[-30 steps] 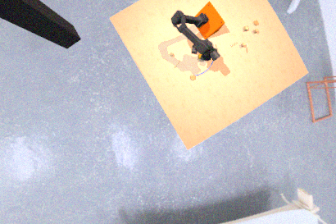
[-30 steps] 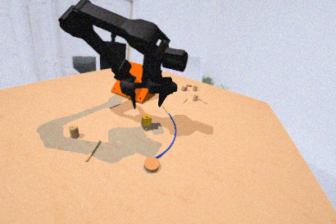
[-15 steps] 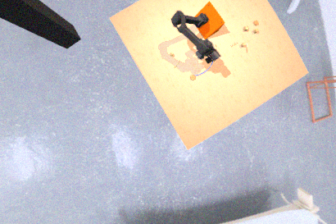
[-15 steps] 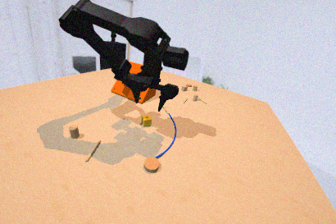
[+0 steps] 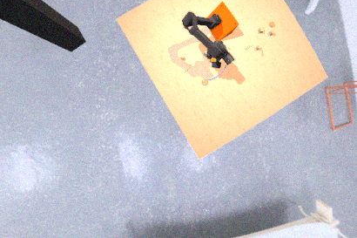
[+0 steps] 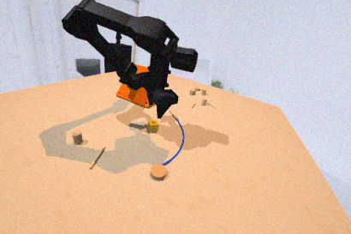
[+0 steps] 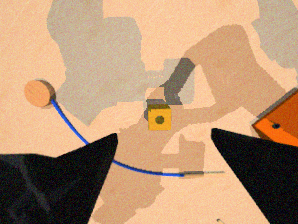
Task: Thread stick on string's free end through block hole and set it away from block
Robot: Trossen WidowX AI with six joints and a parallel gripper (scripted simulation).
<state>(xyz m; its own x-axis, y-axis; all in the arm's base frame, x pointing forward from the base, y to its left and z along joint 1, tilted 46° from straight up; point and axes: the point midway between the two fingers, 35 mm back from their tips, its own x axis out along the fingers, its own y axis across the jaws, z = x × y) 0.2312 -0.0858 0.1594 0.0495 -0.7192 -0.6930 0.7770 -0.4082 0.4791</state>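
The small yellow block (image 5: pixel 213 59) (image 6: pixel 152 126) (image 7: pixel 160 120) with a dark hole sits on the wooden table (image 6: pixel 257 176). A round wooden button (image 5: pixel 205 82) (image 6: pixel 158 171) (image 7: pixel 40 93) lies nearer the front. A blue string (image 6: pixel 181 139) (image 7: pixel 75 131) curves from it to the thin stick (image 6: pixel 173 116) (image 7: pixel 200 174), which lies flat on the table beside the block. My gripper (image 5: pixel 222 58) (image 6: pixel 164 107) (image 7: pixel 163 135) is open and empty. It hangs above the table, over the stick and just right of the block. In the wrist view the stick lies between the two dark fingers.
The arm's orange base (image 5: pixel 224 23) (image 6: pixel 134 92) (image 7: pixel 280 122) stands just behind the block. A short wooden cylinder (image 6: pixel 77 137) and a loose stick (image 6: pixel 97 158) lie to the left. Several small wooden pieces (image 5: pixel 266 30) (image 6: pixel 198 92) lie at the far right.
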